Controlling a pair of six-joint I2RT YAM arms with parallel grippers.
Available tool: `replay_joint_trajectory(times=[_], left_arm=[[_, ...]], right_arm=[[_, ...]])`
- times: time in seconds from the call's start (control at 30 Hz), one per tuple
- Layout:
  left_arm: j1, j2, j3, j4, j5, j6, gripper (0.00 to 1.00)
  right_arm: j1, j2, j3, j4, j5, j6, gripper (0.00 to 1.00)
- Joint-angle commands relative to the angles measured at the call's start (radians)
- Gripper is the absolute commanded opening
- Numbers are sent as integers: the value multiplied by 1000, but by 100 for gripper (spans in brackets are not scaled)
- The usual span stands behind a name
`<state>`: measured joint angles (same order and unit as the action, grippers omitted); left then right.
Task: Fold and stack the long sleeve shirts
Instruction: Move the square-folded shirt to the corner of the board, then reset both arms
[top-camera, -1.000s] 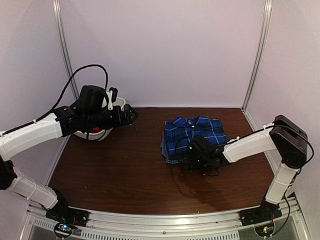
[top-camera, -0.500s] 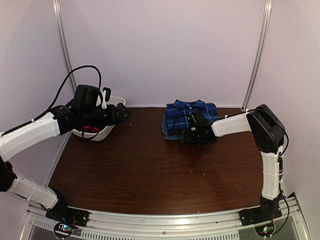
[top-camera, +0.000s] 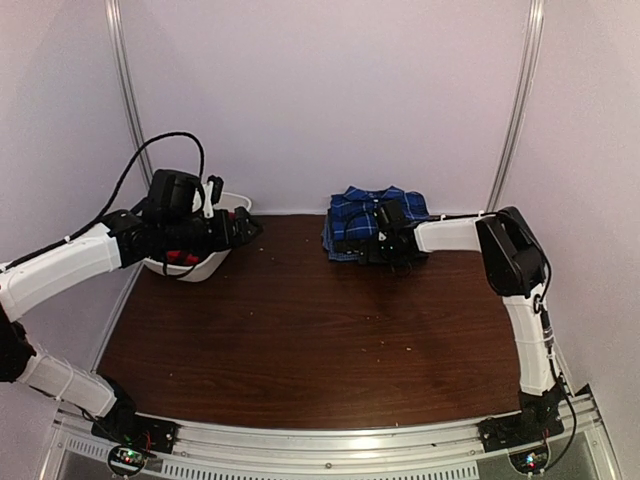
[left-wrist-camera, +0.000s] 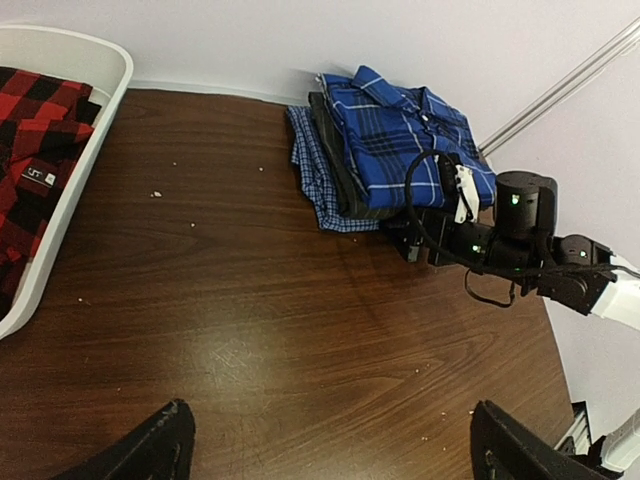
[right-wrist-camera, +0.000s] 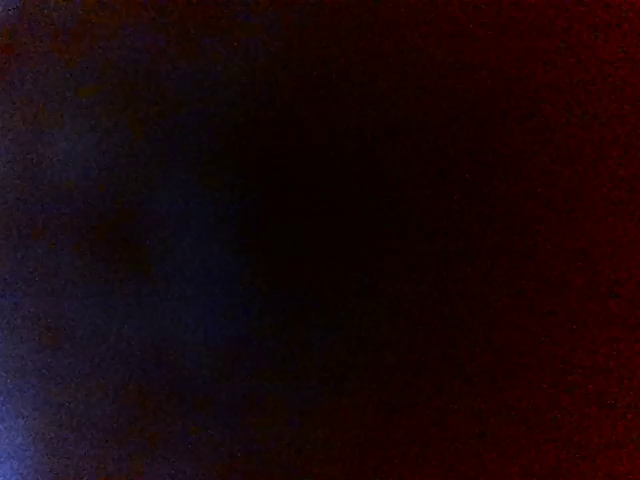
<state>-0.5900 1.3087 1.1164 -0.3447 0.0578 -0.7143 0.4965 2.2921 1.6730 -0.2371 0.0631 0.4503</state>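
1. The right wrist view is almost black, with a dim blue cast at its left and a red one at its right. Nothing can be made out in it.
2. The red-and-black plaid shirt (left-wrist-camera: 30, 150) lies crumpled in the white tub (left-wrist-camera: 95, 120) at the table's (left-wrist-camera: 250, 330) back left. The left wrist view cuts it off at the frame edge, and in the top view the left arm covers most of it.
3. The stack sits at the back of the table, close to the wall. The blue plaid shirt (left-wrist-camera: 400, 140) is on top, the dark charcoal shirt (left-wrist-camera: 338, 170) shows only as an edge beneath it, and a paler blue checked layer (left-wrist-camera: 318, 190) peeks out at the bottom.
4. The blue shirt's collar points toward the back wall. In the left wrist view its long axis runs from the collar diagonally down toward the right gripper (left-wrist-camera: 410, 232).
5. That gripper is against the stack's side with its jaws wide. Whether they pinch any cloth cannot be made out.
6. The left gripper (left-wrist-camera: 330, 450) hovers beside the tub, fingers (left-wrist-camera: 165, 445) spread wide and empty.
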Motion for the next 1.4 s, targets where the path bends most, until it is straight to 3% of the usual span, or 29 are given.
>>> replay_joint_trajectory(times=[0.0,0.37,0.7,1.37], left_arm=[[9,19,-1,43,27,22,98],[10,10,-10,63,72,49,98],[10,-53,-72,60,74,95,98],[9,-224,-170,62,-43,212,98]], right_arm=[[-8,14,50,-72,-36,-13,100],[8,-295,-193,-48,-57,-7,100],[45,-675,-456,-48,-25,-11,100],[53,-1477,-833,-94,98,-48,100]])
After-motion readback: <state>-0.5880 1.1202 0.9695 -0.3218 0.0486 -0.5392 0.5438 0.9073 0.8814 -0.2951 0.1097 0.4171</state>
